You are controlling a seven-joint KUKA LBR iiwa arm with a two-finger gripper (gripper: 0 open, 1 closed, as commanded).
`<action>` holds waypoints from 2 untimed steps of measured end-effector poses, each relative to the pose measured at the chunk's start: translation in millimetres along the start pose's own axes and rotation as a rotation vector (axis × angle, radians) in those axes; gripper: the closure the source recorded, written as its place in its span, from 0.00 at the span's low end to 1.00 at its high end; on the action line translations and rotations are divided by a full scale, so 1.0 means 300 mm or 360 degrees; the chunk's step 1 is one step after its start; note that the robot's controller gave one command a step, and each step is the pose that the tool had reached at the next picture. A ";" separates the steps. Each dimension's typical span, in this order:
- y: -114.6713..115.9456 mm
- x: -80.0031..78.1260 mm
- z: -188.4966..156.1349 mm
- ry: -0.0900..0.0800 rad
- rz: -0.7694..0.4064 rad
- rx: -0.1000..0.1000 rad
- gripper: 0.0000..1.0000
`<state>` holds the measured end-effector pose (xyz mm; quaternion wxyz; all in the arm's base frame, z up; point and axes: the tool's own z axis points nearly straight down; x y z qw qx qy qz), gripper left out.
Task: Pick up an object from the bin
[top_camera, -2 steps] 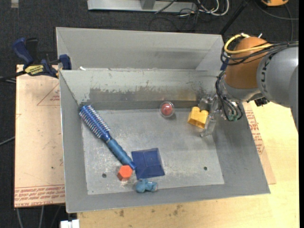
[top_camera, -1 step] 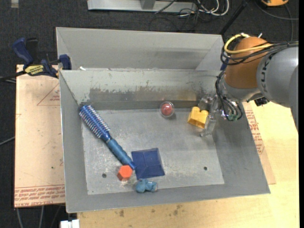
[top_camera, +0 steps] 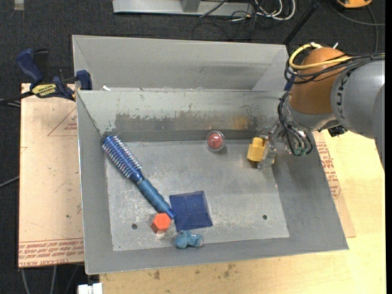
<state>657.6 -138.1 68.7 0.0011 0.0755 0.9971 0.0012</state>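
Hand (top_camera: 270, 150) down in the bin (top_camera: 245, 195); small yellow block (top_camera: 256, 150) right against it, red ball (top_camera: 215, 141) just beyond the block. I cannot tell whether the hand is apart or clamped.

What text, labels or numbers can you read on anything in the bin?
None can be read.
The brush, red ball, yellow block, blue square, orange block and blue lump show no lettering.
The bin walls show scuffs, no print.
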 end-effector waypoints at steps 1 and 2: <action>0.001 -0.005 -0.148 -0.0009 -0.0001 0.0002 1.00; 0.002 -0.009 -0.223 -0.0008 -0.0001 0.0002 1.00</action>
